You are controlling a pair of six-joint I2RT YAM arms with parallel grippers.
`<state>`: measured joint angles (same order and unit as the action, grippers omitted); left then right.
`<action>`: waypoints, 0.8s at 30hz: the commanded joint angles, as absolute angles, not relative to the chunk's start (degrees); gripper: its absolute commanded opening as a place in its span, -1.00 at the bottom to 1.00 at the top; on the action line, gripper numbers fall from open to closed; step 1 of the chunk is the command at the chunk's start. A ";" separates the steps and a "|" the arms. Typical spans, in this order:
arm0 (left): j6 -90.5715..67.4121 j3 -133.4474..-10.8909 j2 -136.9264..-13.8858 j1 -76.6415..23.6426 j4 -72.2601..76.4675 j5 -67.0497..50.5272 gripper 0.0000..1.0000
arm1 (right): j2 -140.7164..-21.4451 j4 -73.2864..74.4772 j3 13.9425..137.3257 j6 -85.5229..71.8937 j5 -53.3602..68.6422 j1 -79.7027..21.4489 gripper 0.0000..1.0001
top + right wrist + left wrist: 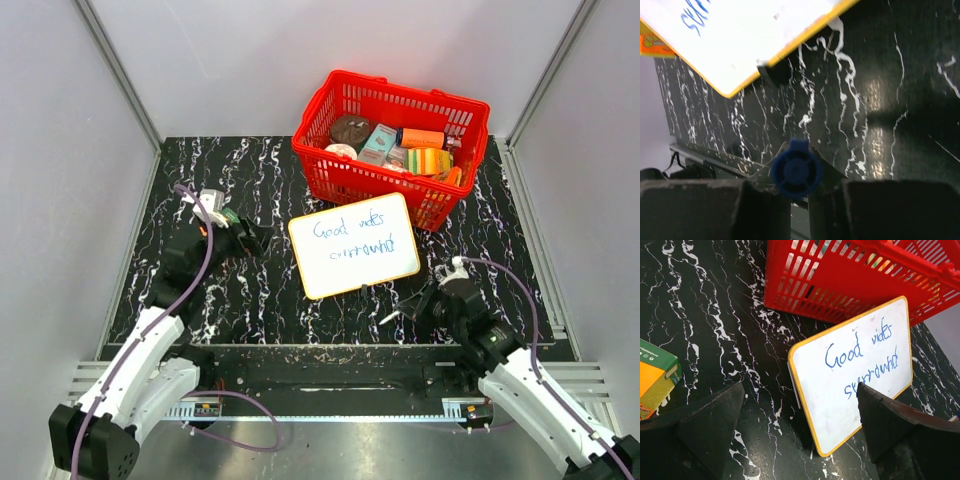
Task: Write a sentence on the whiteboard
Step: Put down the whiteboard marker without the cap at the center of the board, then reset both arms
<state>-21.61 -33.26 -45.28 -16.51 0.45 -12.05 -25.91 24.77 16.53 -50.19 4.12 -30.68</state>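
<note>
The whiteboard (355,245) stands tilted on a small dark stand in the middle of the black marbled table (260,300), just in front of the red basket. The sentence (350,236), in blue marker, runs in two lines beginning "Good" (842,355). My left gripper (250,240) is open just left of the board, holding nothing; its fingers (710,425) frame the board's lower corner (832,450). My right gripper (415,303) hovers off the board's bottom right corner, shut on a marker (796,169) whose blue end faces the camera.
A red basket (392,145) full of packaged goods stands at the back right, right behind the board (850,275). An orange and green box (655,377) lies on the table at the left, next to my left gripper. Grey walls enclose the table.
</note>
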 commanded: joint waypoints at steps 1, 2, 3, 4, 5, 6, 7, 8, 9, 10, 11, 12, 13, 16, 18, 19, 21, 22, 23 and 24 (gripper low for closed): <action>-23.29 -35.41 -42.54 -16.61 -1.40 -9.23 0.98 | -20.84 25.57 13.89 -58.27 7.65 -30.41 -0.46; -23.29 -35.68 -42.02 -16.52 -1.67 -9.40 0.98 | -19.70 26.19 13.54 -58.53 7.47 -30.32 -0.36; -23.38 -35.94 -41.84 -16.61 -1.76 -9.49 0.98 | -19.34 26.45 13.36 -58.97 7.38 -30.41 -0.04; -23.55 -36.38 -41.57 -16.61 -1.93 -9.41 0.98 | -19.16 26.72 13.45 -59.15 6.69 -30.41 0.15; -23.64 -36.56 -41.31 -16.61 -1.76 -9.67 0.98 | -19.42 27.07 13.53 -59.15 6.51 -30.41 0.33; -23.73 -36.65 -41.22 -16.61 -1.67 -9.67 0.98 | -19.68 27.16 13.71 -58.80 6.33 -30.41 0.55; -23.82 -36.82 -41.13 -16.61 -1.67 -9.58 0.98 | -20.21 27.16 14.58 -58.45 5.72 -30.41 0.66; -23.91 -36.91 -41.13 -16.61 -1.67 -9.58 0.98 | -21.26 27.16 15.11 -58.19 5.28 -30.41 0.74; -23.99 -37.00 -41.22 -16.61 -1.67 -9.49 0.98 | -21.97 27.07 15.81 -56.88 4.84 -30.41 0.79; -24.34 -36.91 -41.13 -16.61 -1.67 -8.97 0.98 | -22.76 26.90 17.65 -55.82 3.62 -30.41 0.91; -24.43 -36.91 -41.05 -16.61 -1.93 -8.09 0.98 | -24.42 26.89 18.71 -54.77 2.73 -30.41 0.95; -24.17 -37.00 -41.04 -16.61 -2.37 -7.74 0.98 | -25.30 26.72 19.94 -51.88 1.85 -30.41 0.99; -24.08 -37.09 -40.96 -16.61 -2.98 -7.13 0.98 | -26.27 26.37 22.47 -50.12 0.37 -30.41 0.99; -24.35 -38.14 -41.57 -16.61 -6.74 -1.42 0.98 | -30.57 25.75 28.27 -42.47 -5.60 -30.41 0.99; -24.52 -40.06 -42.62 -16.61 -9.65 3.32 0.97 | -34.00 25.14 31.10 -36.95 -9.21 -30.41 0.99; -24.78 -40.69 -43.58 -16.61 -12.28 4.82 0.98 | -34.97 24.70 33.38 -35.17 -13.58 -30.41 0.99; -25.22 -41.66 -44.29 -16.61 -13.88 8.95 0.98 | -37.87 22.68 35.41 -30.18 -17.91 -30.41 0.99; -25.31 -41.66 -44.47 -16.61 -14.76 9.92 0.98 | -38.66 21.98 36.99 -28.75 -21.93 -30.32 0.99; -25.49 -41.75 -44.39 -16.61 -14.85 11.58 0.97 | -39.98 19.28 37.35 -27.09 -23.45 -30.32 1.00; -25.49 -41.49 -44.21 -16.52 -14.85 11.95 0.98 | -40.43 17.42 37.44 -23.33 -24.51 -30.41 1.00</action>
